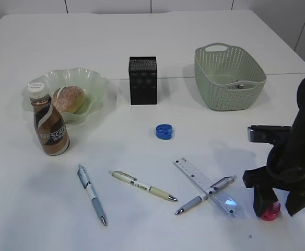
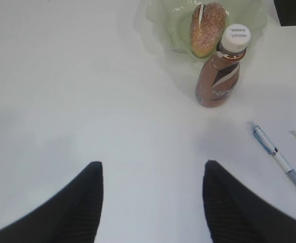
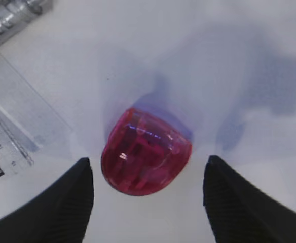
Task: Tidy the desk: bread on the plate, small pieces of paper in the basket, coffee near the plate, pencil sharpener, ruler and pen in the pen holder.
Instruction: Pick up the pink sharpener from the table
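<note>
The right claw (image 3: 147, 197) is held apart just above the red pencil sharpener (image 3: 145, 152), which lies on the surface (image 1: 142, 230) between the fingers, not yet gripped. The pick-up step seems in hand; next, lowering and closing are needed, then carrying to the black pen holder (image 1: 142, 80) farther back. The left claw (image 2: 153, 202) is apart and empty.

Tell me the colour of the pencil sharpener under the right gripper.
Translucent red-pink; the small plastic pencil sharpener shows best in the right wrist view.
</note>
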Robot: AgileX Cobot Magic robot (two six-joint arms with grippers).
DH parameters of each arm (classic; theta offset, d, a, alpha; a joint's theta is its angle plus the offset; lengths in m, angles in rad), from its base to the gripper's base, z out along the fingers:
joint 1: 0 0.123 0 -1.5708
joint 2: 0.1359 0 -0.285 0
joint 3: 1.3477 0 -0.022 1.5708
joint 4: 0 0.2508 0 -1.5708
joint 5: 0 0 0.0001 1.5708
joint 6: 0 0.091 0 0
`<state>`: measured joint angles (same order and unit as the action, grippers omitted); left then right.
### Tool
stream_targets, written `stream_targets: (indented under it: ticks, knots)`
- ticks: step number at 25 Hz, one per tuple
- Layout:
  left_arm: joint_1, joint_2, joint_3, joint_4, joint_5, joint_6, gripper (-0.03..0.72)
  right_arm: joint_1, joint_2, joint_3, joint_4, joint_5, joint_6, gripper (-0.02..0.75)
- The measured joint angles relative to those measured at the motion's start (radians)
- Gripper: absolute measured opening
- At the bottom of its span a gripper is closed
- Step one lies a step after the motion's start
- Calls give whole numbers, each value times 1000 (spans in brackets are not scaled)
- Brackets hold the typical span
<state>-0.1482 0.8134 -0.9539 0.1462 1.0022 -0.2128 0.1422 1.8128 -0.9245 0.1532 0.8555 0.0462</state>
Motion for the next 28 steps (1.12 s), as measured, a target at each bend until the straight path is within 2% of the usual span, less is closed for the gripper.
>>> stream_targets:
  ticks: [28]
  knots:
    - [0,0,0,9,0,0,436,0,2,0,11,-25,0,529]
